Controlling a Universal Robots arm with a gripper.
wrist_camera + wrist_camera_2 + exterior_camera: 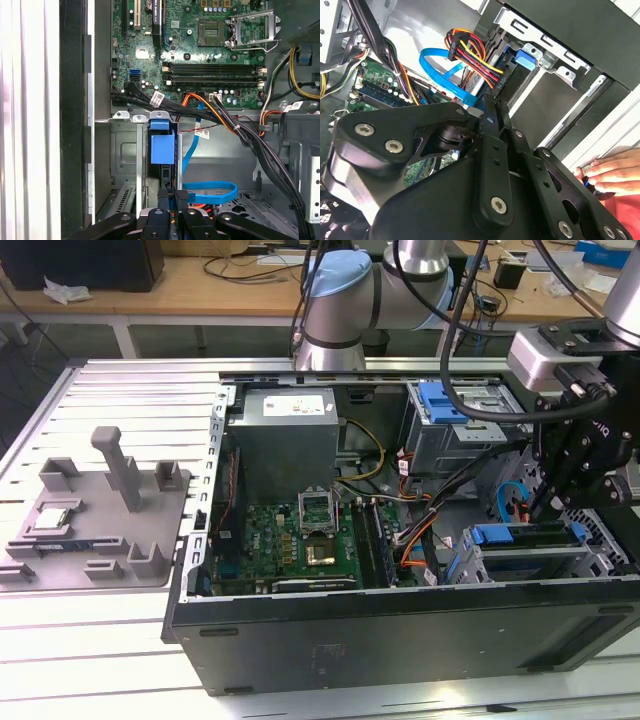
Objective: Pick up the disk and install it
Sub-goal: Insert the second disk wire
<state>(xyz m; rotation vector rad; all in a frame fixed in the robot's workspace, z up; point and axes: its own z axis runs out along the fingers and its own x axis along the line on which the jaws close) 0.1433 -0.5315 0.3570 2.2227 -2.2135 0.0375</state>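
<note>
The end effector hangs over the drive bay at the exterior view's right end of the open computer case, which lies on the worktop. Its fingers stand close together, but I cannot tell if they grip something. The disk sits upright in the bay slot, its blue rail just under the fingers in the first wrist view. A flat blue cable curls beside it. A person's hand is over the worktop beside the case.
</note>
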